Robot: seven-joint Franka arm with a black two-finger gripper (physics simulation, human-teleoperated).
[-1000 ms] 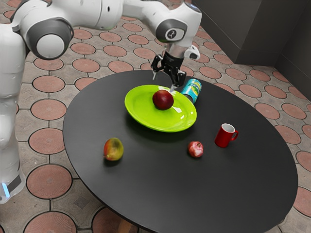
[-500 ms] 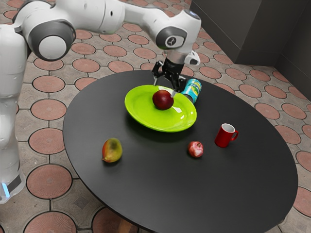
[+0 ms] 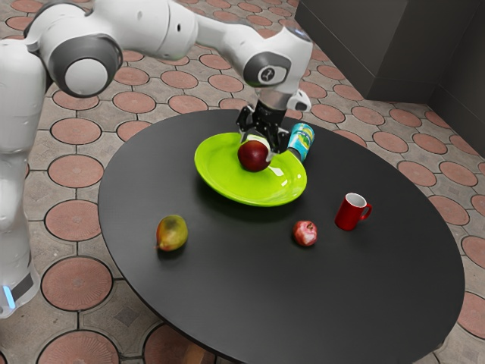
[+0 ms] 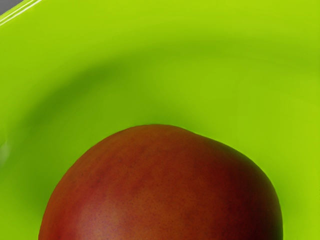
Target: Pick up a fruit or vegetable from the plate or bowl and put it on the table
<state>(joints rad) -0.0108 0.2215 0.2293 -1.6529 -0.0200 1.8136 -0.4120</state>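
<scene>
The gripper is low over the green plate in the exterior view, its fingers standing apart on either side of the upper part of a dark red fruit. That fruit rests on the plate. From above, the wrist view has the reddish fruit close under the hand, with the plate around it. Whether either finger touches the fruit cannot be made out.
A teal can lies beside the plate, behind the gripper. On the dark table are a yellow-green mango, a small pinkish-red fruit and a red mug towards the exterior view's right.
My hand has come down, bringing the open fingers from above the dark red fruit to either side of it. The mango has rolled slightly toward the exterior view's left.
</scene>
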